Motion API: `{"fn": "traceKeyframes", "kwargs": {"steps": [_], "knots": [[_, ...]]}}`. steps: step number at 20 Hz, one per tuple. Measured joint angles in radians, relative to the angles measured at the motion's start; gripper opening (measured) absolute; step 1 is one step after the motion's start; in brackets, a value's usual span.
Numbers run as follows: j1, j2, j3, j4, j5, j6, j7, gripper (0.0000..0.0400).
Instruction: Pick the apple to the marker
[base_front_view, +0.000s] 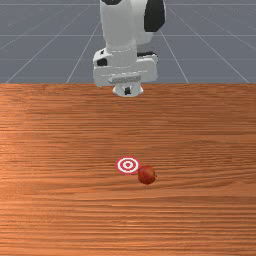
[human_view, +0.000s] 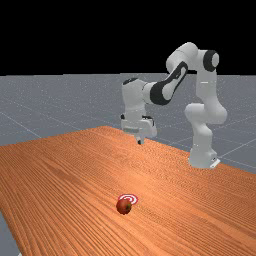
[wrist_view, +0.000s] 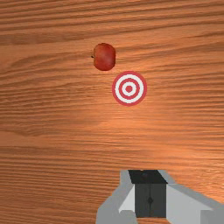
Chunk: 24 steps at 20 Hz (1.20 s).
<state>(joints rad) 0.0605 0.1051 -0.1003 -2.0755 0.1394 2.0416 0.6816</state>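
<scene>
The desk (base_front_view: 60, 130) has its back edge running straight across the front view, just behind the end effector (human_view: 140, 142), with the grey floor (base_front_view: 35, 52) beyond. In the far view two of the desk's edges meet at a corner well behind the marker (base_front_view: 128, 165), and another edge slants down at the far view's lower left. The apple (base_front_view: 147, 175) and the marker both lie well in from these edges, with wide stretches of wood grain around the pair.

The apple rests on the desk just beside the marker, a narrow strip of wood between them in the wrist view. In the front view it sits toward the right and nearer the camera, its outline meeting the marker's rim. Its stem points away from the marker.

The arm (human_view: 172, 82) rises from its base (human_view: 202, 159) by the desk's edge, bends over at the top and reaches toward the far view's left, where the hand hangs downward. The end effector is above the desk, well apart from the apple, its fingers (wrist_view: 142, 201) together with a thin seam between the dark pads. In the wrist view the marker lies between the fingers and the apple.
</scene>
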Motion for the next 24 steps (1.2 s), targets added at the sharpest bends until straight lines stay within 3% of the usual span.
{"fn": "traceKeyframes", "kwargs": {"steps": [3, 4, 5, 6, 7, 9, 14, 18, 24], "knots": [[-0.001, 0.032, 0.001, 0.007, 0.007, 0.003, 0.014, 0.0], [0.0, 0.04, 0.002, 0.007, 0.011, 0.015, 0.016, 0.0035], [0.002, 0.045, 0.003, 0.006, 0.014, 0.039, 0.015, 0.0178], [0.003, 0.047, 0.005, 0.006, 0.017, 0.074, 0.015, 0.0265], [0.006, 0.047, 0.008, 0.01, 0.019, 0.11, 0.015, 0.0318], [0.013, 0.054, 0.015, 0.045, 0.024, 0.176, 0.023, 0.037], [0.052, 0.289, 0.045, 0.234, 0.034, 0.291, 0.081, 0.0398], [0.081, 0.524, 0.057, 0.385, 0.028, 0.311, 0.12, 0.04], [0.089, 0.697, 0.051, 0.504, 0.02, 0.316, 0.141, 0.04]]}}
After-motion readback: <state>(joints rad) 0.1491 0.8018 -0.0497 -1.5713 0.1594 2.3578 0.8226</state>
